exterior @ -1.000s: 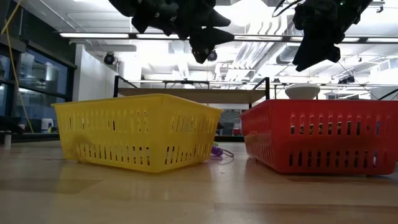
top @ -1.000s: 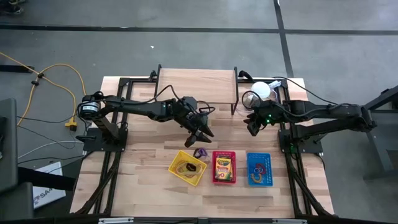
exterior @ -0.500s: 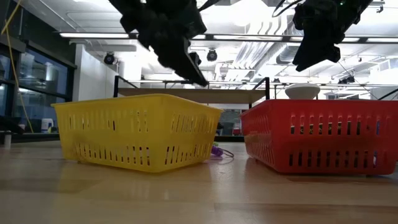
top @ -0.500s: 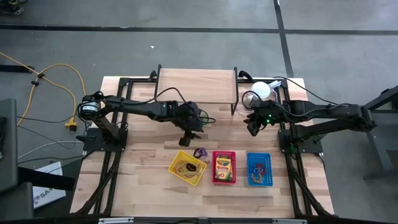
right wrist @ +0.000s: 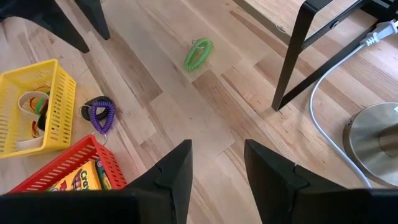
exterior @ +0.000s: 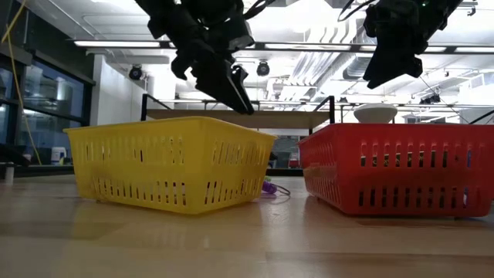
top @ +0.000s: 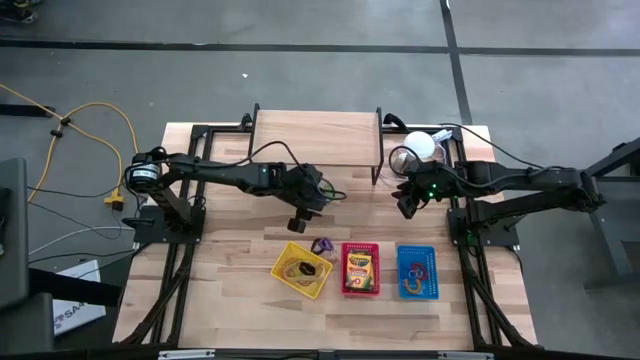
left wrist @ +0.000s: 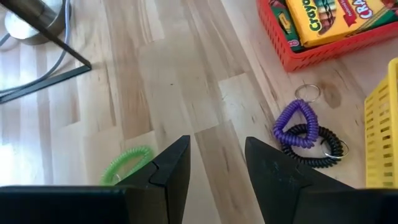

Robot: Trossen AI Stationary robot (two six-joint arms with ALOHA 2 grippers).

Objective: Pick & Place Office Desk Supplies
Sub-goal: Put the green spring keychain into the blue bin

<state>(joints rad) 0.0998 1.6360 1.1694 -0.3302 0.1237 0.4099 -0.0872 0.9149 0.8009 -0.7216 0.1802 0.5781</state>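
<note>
My left gripper (top: 305, 212) hangs open above the bare table behind the yellow basket (top: 302, 269), tilted down, with nothing between its fingers (left wrist: 217, 168). A green coil loop (left wrist: 127, 163) lies on the wood just beside it. A purple coil (left wrist: 297, 121) and a black coil (left wrist: 314, 144) lie together between the yellow basket and the red basket (top: 360, 268), which holds a crayon box (left wrist: 329, 18). My right gripper (top: 408, 205) waits open at the far right, high above the table (right wrist: 217, 168).
A blue basket (top: 417, 272) with small coloured pieces stands right of the red one. A raised wooden shelf (top: 315, 140) on black legs stands at the back, with a white dome lamp (top: 425, 145) and its cable beside it. Bare wood lies in front of the baskets.
My left gripper has rolled about its own axis and tipped to point more steeply down, sinking a little and drawing back toward the table's left. Its fingers stay as wide apart as before. Nothing on the table has moved.
</note>
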